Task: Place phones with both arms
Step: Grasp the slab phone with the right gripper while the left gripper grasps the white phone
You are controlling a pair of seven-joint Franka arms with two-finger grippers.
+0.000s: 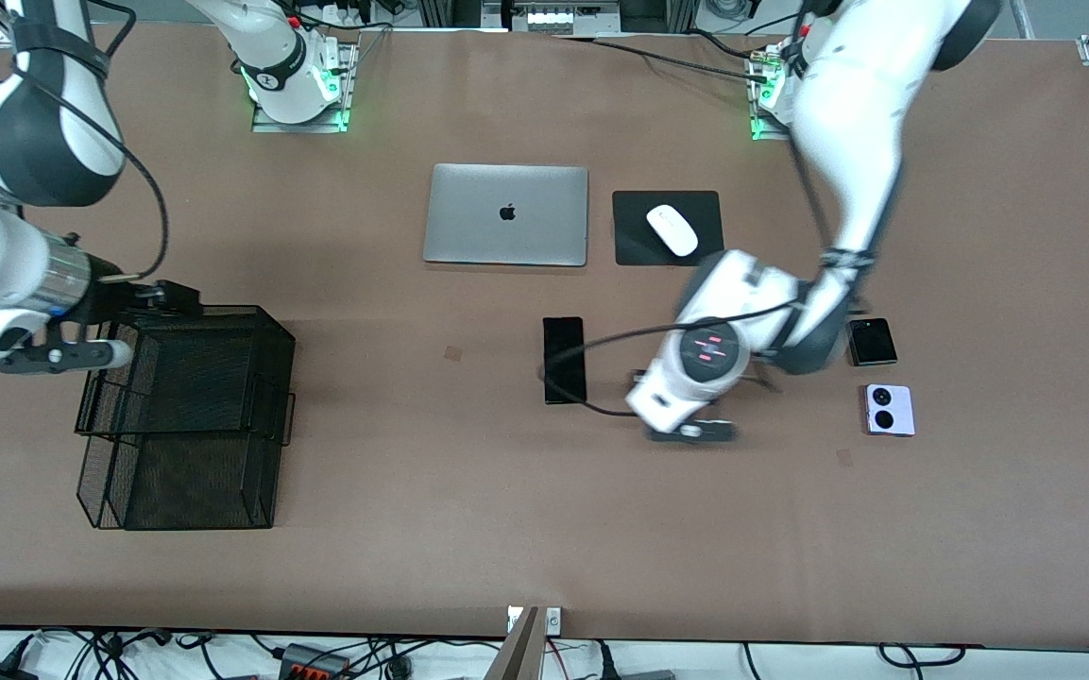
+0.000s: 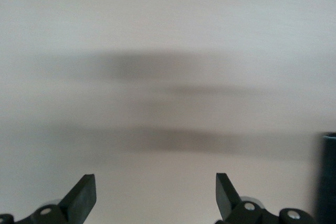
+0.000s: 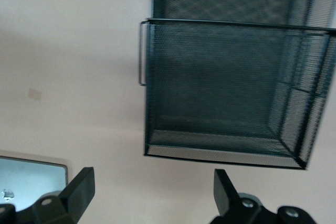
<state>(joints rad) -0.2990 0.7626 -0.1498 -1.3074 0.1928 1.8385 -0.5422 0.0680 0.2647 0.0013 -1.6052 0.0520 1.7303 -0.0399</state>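
The long black phone (image 1: pixel 564 359) lies flat mid-table, nearer the front camera than the laptop. The small squarish black phone (image 1: pixel 872 342) and the white phone with two black circles (image 1: pixel 889 409) lie toward the left arm's end. My left gripper (image 1: pixel 692 432) is low over bare table between the long phone and the two small ones. In the left wrist view it (image 2: pixel 155 198) is open and empty over bare table. My right gripper (image 1: pixel 81 354) is by the black mesh tray (image 1: pixel 185 416). It (image 3: pixel 152 195) is open and empty, with the tray (image 3: pixel 231 87) ahead.
A silver laptop (image 1: pixel 506 214) lies closed near the arms' bases, and its corner shows in the right wrist view (image 3: pixel 26 182). A white mouse (image 1: pixel 672 229) sits on a black pad (image 1: pixel 634 247) beside it. A dark edge (image 2: pixel 328 177) shows in the left wrist view.
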